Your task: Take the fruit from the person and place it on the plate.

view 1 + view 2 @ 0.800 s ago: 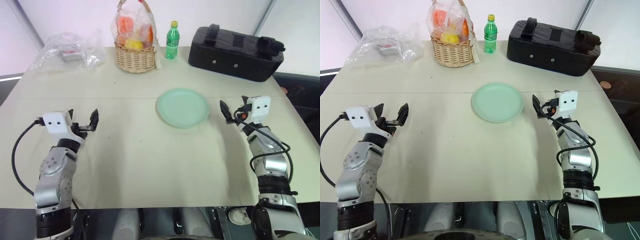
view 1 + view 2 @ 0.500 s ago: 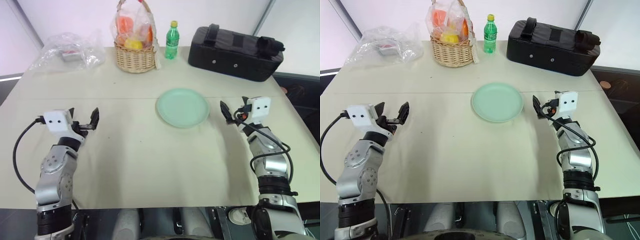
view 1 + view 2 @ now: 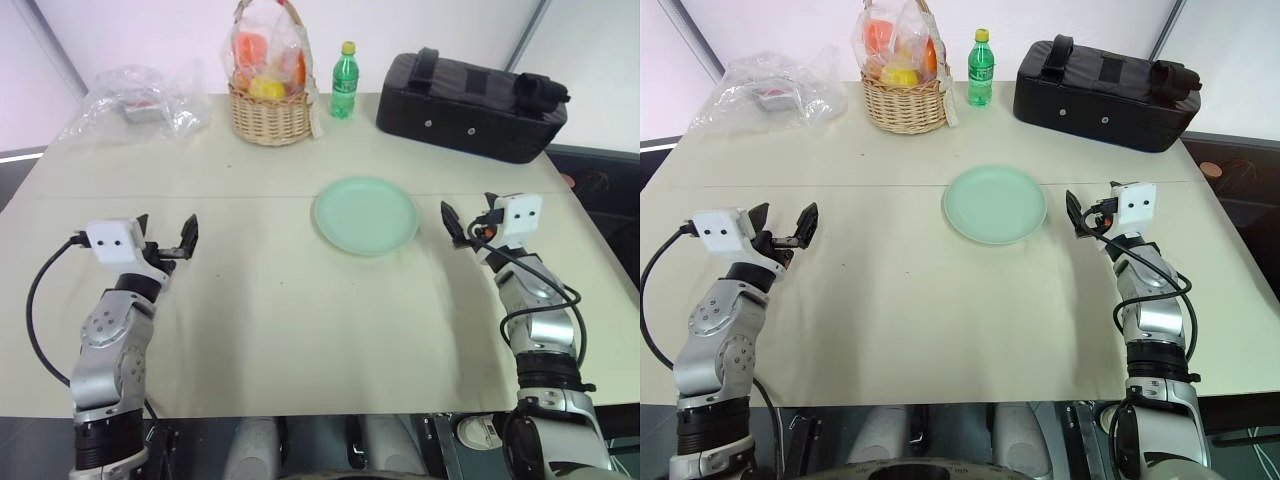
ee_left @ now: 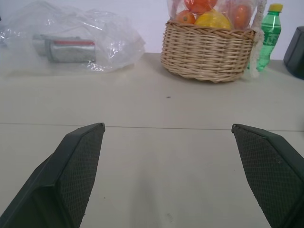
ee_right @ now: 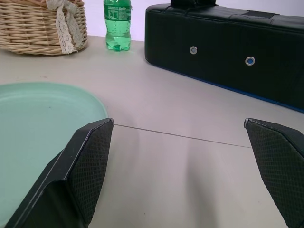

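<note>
Both grippers are hovering over the table (image 3: 300, 330) with nothing between their fingers. We are finding the left gripper (image 3: 166, 240) at the robot's left side, its two black fingers (image 4: 78, 161) standing wide apart over bare tabletop, pointing toward the far edge. We are finding the right gripper (image 3: 466, 222) at the robot's right side, its jaws likewise spread wide and empty, its near finger (image 5: 88, 161) lying just beside the rim of the plate without touching it.

The plate (image 3: 366, 215) is sitting flat near the middle of the table, between the two grippers and closer to the right one; its pale green surface is bare. We are seeing no banana on it, and no person's hand is appearing over the table.

Moving outward, we are noting a wicker basket (image 3: 270, 110) at the far edge, holding orange and yellow fruits under clear plastic wrap. A green plastic bottle (image 3: 345, 80) with a yellow cap is standing upright just beside the basket, on its right. A long black case (image 3: 470, 105) is lying further right along the same edge. A crumpled clear plastic bag (image 3: 140, 100) with a small package inside is resting at the far left corner, well apart from the left gripper.
</note>
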### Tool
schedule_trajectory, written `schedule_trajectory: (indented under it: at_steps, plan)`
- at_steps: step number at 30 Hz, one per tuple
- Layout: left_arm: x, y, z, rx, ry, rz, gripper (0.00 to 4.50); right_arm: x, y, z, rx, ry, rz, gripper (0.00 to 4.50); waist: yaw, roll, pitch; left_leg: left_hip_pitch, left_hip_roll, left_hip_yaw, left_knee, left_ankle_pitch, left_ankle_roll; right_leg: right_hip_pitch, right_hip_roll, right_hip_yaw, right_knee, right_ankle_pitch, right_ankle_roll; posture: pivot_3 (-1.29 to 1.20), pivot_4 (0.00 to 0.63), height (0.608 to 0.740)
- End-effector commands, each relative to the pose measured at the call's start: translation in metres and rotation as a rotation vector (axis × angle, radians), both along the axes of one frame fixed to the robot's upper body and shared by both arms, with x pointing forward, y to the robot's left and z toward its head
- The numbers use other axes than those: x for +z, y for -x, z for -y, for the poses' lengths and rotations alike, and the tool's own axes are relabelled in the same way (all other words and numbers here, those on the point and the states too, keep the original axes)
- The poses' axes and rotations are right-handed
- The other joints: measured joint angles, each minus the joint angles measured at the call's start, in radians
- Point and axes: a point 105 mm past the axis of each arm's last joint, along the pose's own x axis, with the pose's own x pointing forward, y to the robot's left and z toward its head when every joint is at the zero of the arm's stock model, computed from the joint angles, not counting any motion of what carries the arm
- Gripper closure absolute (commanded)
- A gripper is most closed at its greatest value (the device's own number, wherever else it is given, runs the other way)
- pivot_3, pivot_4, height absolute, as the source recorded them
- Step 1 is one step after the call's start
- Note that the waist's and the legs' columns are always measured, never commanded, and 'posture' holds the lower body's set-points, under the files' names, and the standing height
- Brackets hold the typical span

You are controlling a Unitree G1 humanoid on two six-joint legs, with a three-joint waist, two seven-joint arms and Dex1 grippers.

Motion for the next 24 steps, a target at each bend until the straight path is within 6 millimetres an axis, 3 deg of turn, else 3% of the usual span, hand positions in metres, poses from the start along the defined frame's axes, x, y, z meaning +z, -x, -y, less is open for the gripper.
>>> schedule_trajectory:
  at_steps: [1, 24]
  plan:
    - [0.0106, 0.0022, -0.0047, 0.019, -0.017, 0.044, 0.0, 0.0143, -0.0002, 0.0016, 0.001, 0.018, 0.055, 0.01, 0.0, 0.0, 0.0, 0.0, 0.0, 0.0, 0.0, 0.0, 0.0, 0.0, 0.0, 0.0, 0.0, 0.0, 0.0, 0.0, 0.15, 0.74]
    - [0.0097, 0.006, -0.0076, 0.047, -0.017, 0.053, 0.0, 0.0167, -0.0063, -0.0041, 0.025, 0.023, 0.064, 0.01, 0.0, 0.0, 0.0, 0.0, 0.0, 0.0, 0.0, 0.0, 0.0, 0.0, 0.0, 0.0, 0.0, 0.0, 0.0, 0.0, 0.15, 0.74]
